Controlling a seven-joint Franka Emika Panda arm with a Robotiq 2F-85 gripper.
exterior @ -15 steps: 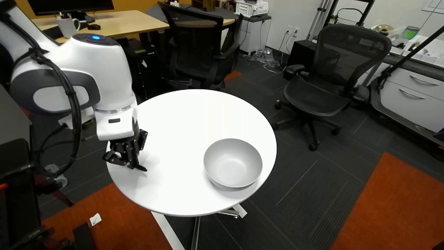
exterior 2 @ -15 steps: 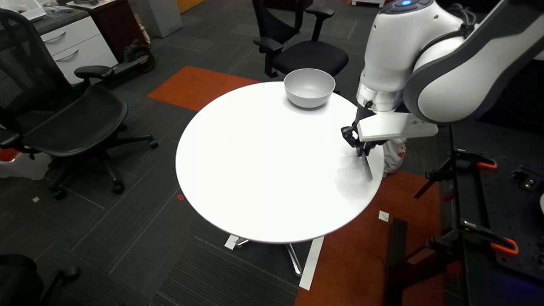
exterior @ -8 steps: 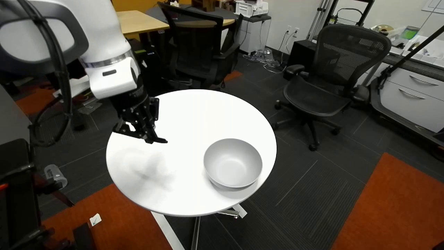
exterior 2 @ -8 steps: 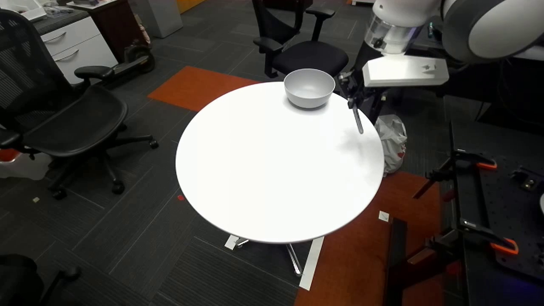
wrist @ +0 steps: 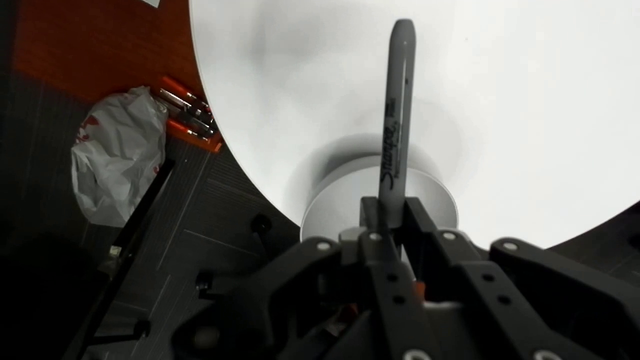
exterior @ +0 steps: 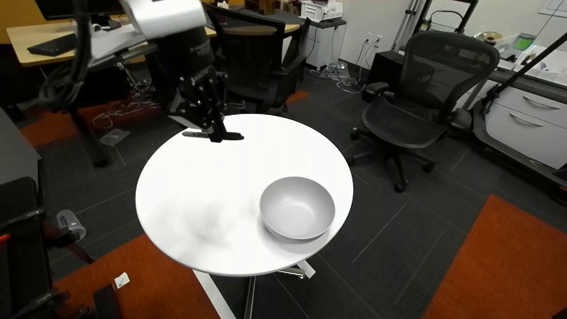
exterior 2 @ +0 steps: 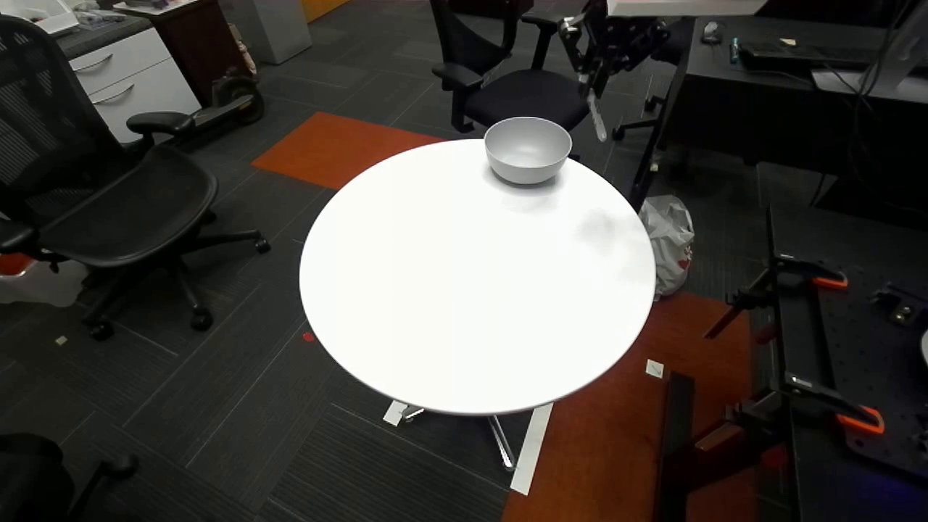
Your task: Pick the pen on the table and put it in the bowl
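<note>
– Which colours are borne by the pen (wrist: pixel 398 100)?
– Its barrel is coloured grey and printed with black lettering; black is shown at one end (exterior: pixel 232 136) in an exterior view.
– And by the bowl (exterior: pixel 288 189) and table (exterior 2: pixel 435 290)?
– Plain light grey and white, respectively.
– Elsewhere?
– The carpet (exterior: pixel 390 252) is striped dark grey, the bag (wrist: pixel 120 160) printed red on white, the gripper (wrist: pixel 391 210) finished in black.

A keyboard (exterior: pixel 52 45) lies on a wooden desk (exterior: pixel 35 33). A whitish, red-marked bag (wrist: pixel 117 160) seems to rest on the floor (wrist: pixel 210 212).
</note>
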